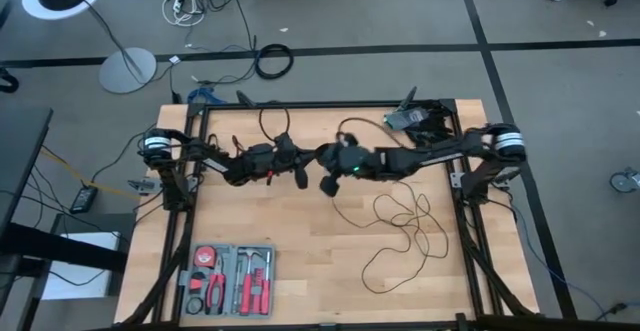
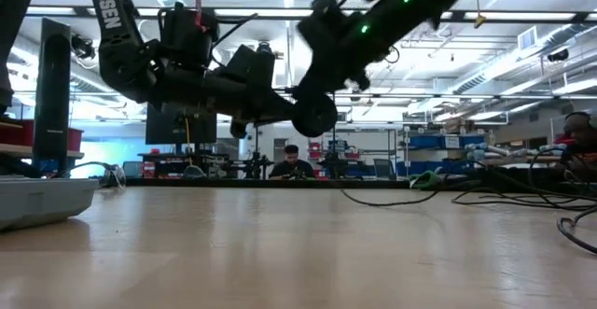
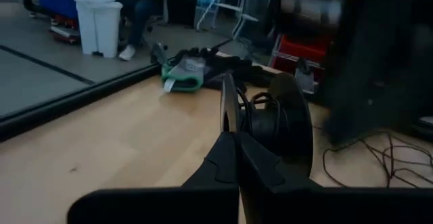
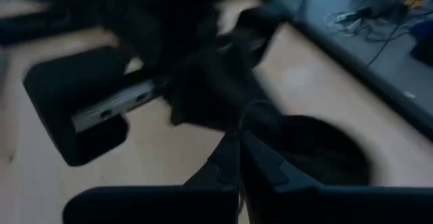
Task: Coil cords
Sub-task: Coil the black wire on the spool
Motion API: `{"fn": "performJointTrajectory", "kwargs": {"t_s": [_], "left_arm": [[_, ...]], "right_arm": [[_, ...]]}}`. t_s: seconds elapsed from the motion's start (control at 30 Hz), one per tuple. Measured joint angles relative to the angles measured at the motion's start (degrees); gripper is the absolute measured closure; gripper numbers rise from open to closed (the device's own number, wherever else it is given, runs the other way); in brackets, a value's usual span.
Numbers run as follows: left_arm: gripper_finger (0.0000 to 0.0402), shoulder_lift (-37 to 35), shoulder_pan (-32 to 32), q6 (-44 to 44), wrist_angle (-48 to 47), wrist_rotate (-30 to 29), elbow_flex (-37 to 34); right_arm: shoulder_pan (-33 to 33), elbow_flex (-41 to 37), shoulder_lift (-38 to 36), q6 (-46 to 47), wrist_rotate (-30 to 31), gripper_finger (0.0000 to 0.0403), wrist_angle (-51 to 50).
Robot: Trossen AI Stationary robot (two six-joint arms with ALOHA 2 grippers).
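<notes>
Cord: one long, thin black wire lies in loose loops on the light wooden table, in the right half, spreading from near mid-table toward the front edge and stopping short of the right edge. Its far end rises off the surface to a small round black disc-shaped puck, which hangs clear of the tabletop near the centre; the low view shows open air beneath the puck. The right gripper, reaching in from the right edge, has its fingers pressed together directly above the puck; the right wrist view shows the closed fingers against the puck's rim, with wire running up between them, so the grip appears to be on the wire at the puck. The left gripper, reaching in from the left edge, is also closed and holds the puck at its fingertips. An open grey plastic tool case with red-handled tools occupies the front-left corner. The middle of the table toward the front edge and the left-centre area offer bare surface.
</notes>
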Motion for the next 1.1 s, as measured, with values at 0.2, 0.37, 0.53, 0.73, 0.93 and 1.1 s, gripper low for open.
{"fn": "performJointTrajectory", "kwargs": {"t_s": [0.2, 0.37, 0.53, 0.73, 0.93, 1.1], "left_arm": [[0.0401, 0.0, 0.0, -0.9, 2.9, 0.1, 0.1], [0.0401, 0.0, 0.0, -1.3, 10.4, 3.4, -2.1], [0.0401, 0.0, 0.0, -1.6, 15.6, 3.7, -6.2], [0.0401, 0.0, -0.2, -1.9, 15.6, 3.8, -9.2], [0.0401, 0.0, -0.1, -2.0, 16.6, 3.5, -11.0], [0.0401, 0.0, -0.1, -2.0, 16.9, 3.5, -11.0]], "right_arm": [[1.4, 0.5, 5.2, 2.9, 0.1, 0.0403, -1.3], [2.3, -5.2, 4.1, 8.1, 5.2, 0.0402, 0.0], [2.4, -13.5, 2.1, 10.4, 6.5, 0.0402, 13.8], [1.5, -21.6, 1.7, 10.8, 6.0, 0.0395, 31.2], [1.2, -25.5, 1.7, 16.1, 3.7, 0.0373, 34.9], [1.2, -25.9, 2.0, 16.6, 0.1, 0.0358, 35.2]]}}
